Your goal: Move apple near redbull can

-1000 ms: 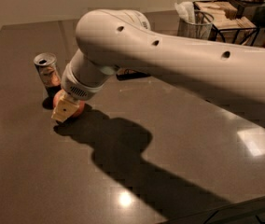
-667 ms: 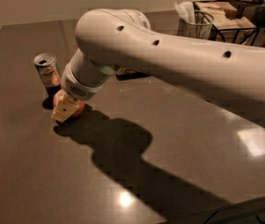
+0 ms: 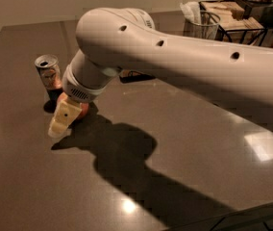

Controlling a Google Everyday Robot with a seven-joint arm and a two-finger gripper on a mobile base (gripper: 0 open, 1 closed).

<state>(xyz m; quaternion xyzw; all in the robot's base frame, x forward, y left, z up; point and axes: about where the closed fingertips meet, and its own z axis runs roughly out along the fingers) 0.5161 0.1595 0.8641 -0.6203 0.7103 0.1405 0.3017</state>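
- Dark, glossy bench fills the view, with light spots reflected on it.
- Pincer hangs low at the bench's left side, against the apple; it is open and does not grip the fruit.
- Apple lies just beside the upright redbull can.
- Wire basket stands at the far right.

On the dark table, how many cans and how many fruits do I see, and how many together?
Cans: 1, the redbull can.
Fruits: 1, the apple, partly hidden behind the gripper, which is low beside the can.
Total: 2.
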